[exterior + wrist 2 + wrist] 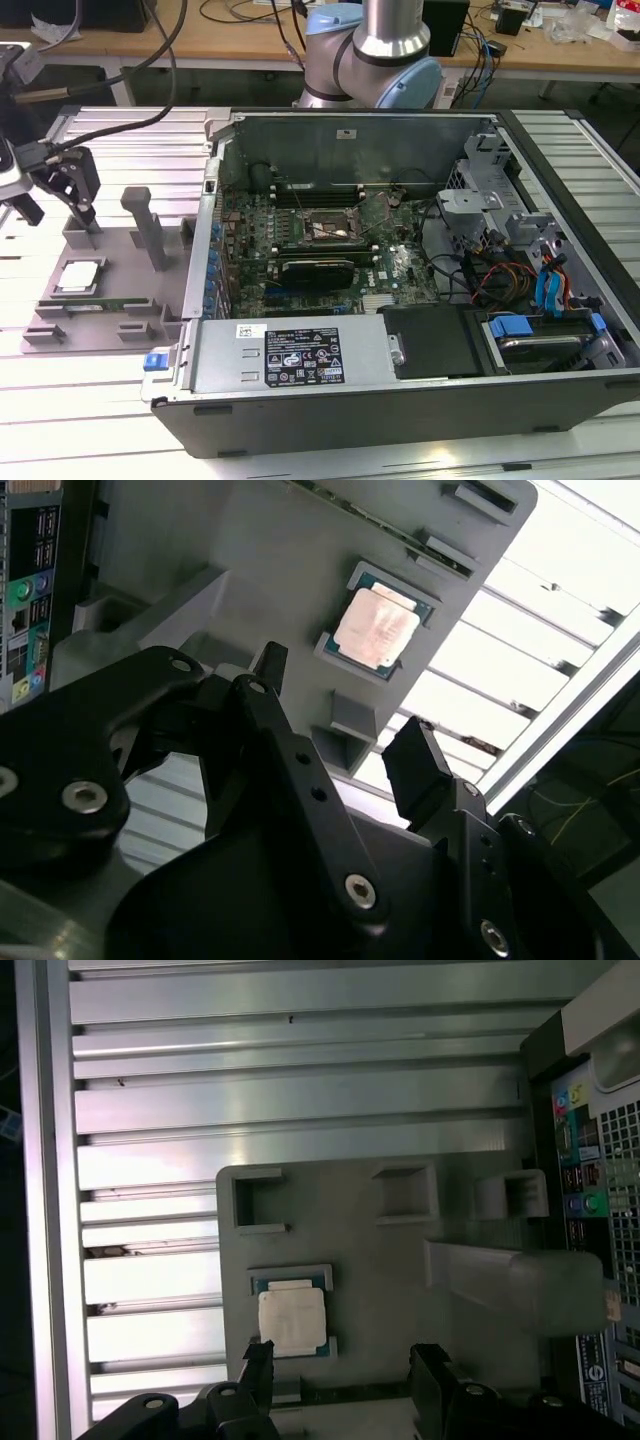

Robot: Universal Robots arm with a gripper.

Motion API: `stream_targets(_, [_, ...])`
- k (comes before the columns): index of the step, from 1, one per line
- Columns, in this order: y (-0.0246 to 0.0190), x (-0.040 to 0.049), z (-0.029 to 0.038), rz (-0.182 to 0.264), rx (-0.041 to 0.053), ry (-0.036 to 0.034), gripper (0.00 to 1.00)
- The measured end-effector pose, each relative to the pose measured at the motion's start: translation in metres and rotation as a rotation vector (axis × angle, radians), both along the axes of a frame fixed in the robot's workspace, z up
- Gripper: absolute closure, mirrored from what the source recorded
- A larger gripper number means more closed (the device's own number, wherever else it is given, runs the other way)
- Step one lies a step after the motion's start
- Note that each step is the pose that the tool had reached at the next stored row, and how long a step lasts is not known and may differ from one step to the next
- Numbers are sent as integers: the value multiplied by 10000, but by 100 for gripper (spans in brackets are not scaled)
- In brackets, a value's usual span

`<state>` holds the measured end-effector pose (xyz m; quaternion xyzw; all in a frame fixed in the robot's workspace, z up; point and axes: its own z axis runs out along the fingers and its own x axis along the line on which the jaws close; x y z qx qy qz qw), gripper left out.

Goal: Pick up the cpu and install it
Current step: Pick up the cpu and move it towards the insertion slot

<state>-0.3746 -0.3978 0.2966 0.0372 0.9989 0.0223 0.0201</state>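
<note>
Over the grey plastic tray (370, 1290): I am hovering my black two-finger gripper (345, 1360), spread.
Square silver-topped cpu (292, 1320): lying untouched.
Exterior view: showing the open black computer case (420, 385).

Arm (385, 45) reaches toward exterior view's left; fingers (415, 770) spread apart, empty.

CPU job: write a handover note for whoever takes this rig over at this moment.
Gripper: open, jaws apart, nothing held. It hovers over the grey tray at the exterior view's left, just short of the cpu.
Cpu: lies flat in its tray recess, shiny top up, as both wrist views show; nothing touches it.
Case: open beside the tray, at the exterior view's right; its socket looks empty.
Done: approach to the tray.
Left: the pick and the install, neither begun.
</note>
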Motion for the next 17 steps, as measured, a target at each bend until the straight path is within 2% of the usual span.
stream_targets(16, [0, 0, -165, 0, 0, 0, 34])
stream_targets(17, [1, -1, -174, -2, -29, 2, 34])
